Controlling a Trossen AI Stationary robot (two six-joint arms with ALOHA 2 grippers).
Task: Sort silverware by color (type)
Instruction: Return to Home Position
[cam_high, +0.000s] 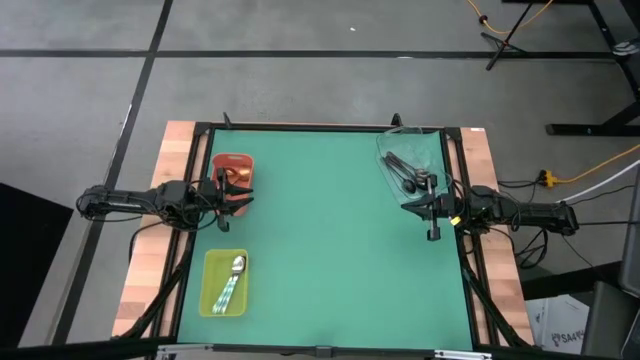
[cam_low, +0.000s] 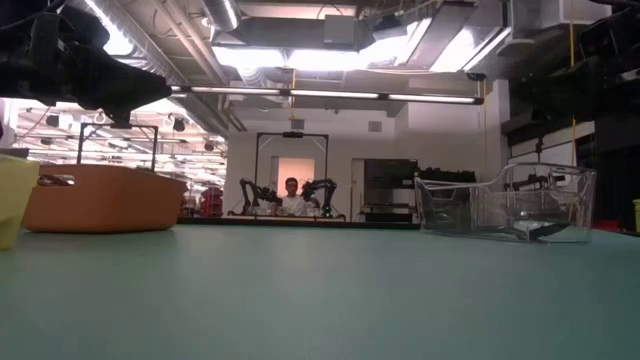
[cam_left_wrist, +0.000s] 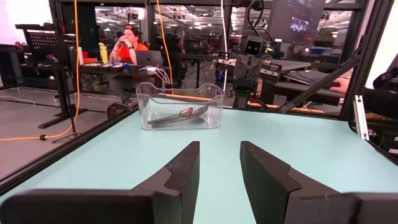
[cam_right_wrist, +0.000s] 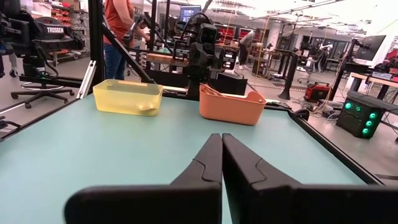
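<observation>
Copper spoons lie in the red tray at the far left. Mint-handled spoons with silver bowls lie in the yellow-green tray at the near left. Dark spoons rest on the bottom of the clear tray at the far right. My left gripper hovers level and open over the red tray's near end, with nothing between its fingers. My right gripper is shut and empty. It hangs level just near of the clear tray.
The green mat lies bare between the trays. A black frame and wooden side strips border the table. Beyond it are people at desks and a standing person.
</observation>
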